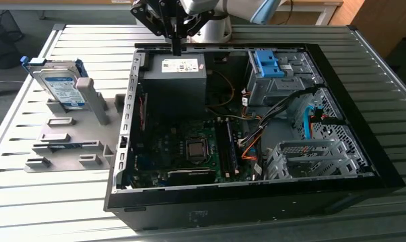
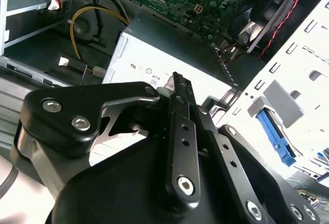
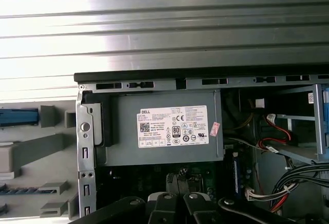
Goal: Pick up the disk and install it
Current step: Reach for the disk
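**Closed gripper over open computer, disk apart in its stand**

The black metal two-fingered gripper [image 1: 177,49] hangs with its slim fingers pressed together, pinching nothing. It is just above a grey sheet-metal power supply box [image 1: 174,85] with a white label, inside the open black computer case [image 1: 364,156]. The flat silver disk [image 1: 58,83], framed by a blue plastic carrier, stands upright in a grey slotted plastic stand [image 1: 68,136]. It is well apart from the gripper, toward the exterior view's left, on the ribbed metal table [image 1: 48,212].

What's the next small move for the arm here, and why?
Probably travel toward the exterior view's left, to the disk standing in the grey rack: the gripper hangs empty and shut over the power supply, away from it.
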`<state>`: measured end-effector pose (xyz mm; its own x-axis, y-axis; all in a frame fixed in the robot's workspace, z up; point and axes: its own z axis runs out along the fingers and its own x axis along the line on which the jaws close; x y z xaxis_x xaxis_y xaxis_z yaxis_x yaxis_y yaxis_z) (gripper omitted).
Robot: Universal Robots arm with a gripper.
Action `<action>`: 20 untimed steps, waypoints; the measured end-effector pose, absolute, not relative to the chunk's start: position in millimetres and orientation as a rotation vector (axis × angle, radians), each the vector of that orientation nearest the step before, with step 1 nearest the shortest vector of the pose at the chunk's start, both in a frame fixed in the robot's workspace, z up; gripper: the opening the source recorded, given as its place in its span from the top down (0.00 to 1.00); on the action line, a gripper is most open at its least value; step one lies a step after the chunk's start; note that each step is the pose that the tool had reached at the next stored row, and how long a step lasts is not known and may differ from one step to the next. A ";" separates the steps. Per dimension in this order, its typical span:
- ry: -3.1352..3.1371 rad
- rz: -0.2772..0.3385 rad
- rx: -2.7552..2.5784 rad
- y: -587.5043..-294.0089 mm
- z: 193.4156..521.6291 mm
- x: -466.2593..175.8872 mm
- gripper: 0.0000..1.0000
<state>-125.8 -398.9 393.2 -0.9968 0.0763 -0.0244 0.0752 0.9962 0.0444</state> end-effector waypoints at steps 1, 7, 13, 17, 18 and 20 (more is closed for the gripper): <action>3.112 0.068 0.118 -399.0 393.1 -126.3 0.89; 3.113 0.068 0.118 -398.9 393.0 -130.4 0.89; 3.113 0.068 0.118 -398.9 393.0 -133.2 0.89; 3.113 0.068 0.118 -398.9 393.0 -133.9 0.89; 3.113 0.068 0.118 -398.9 393.0 -134.2 0.89; 3.113 0.068 0.118 -398.9 393.0 -134.5 0.89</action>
